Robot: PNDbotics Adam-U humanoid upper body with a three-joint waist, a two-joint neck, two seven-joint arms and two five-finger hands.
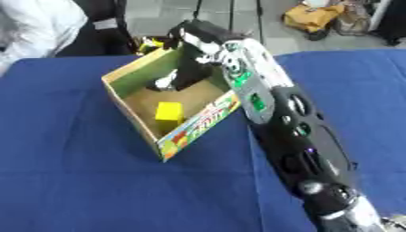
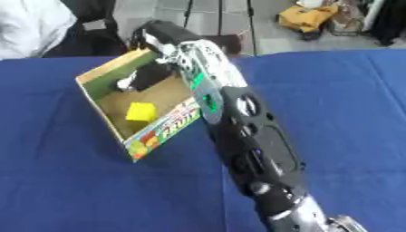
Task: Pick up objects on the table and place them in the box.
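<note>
An open cardboard box (image 1: 196, 128) with a colourful fruit print on its near wall stands on the blue table, left of centre. A yellow block (image 1: 168, 111) lies on its floor near the front. My right arm comes in from the lower right and crosses over the box's right rim. My right hand (image 1: 188, 71) hangs inside the box at its far end, pointing nearly level. A small white-grey shape (image 2: 125, 84) shows at the hand's tip; I cannot make out what it is or whether it is held. My left hand is out of sight.
The blue table (image 1: 71, 181) spreads wide to the left, front and right of the box. Behind the far edge are a person's white sleeve (image 1: 36, 22), black stand legs and a yellow bag (image 1: 313, 16) on the floor.
</note>
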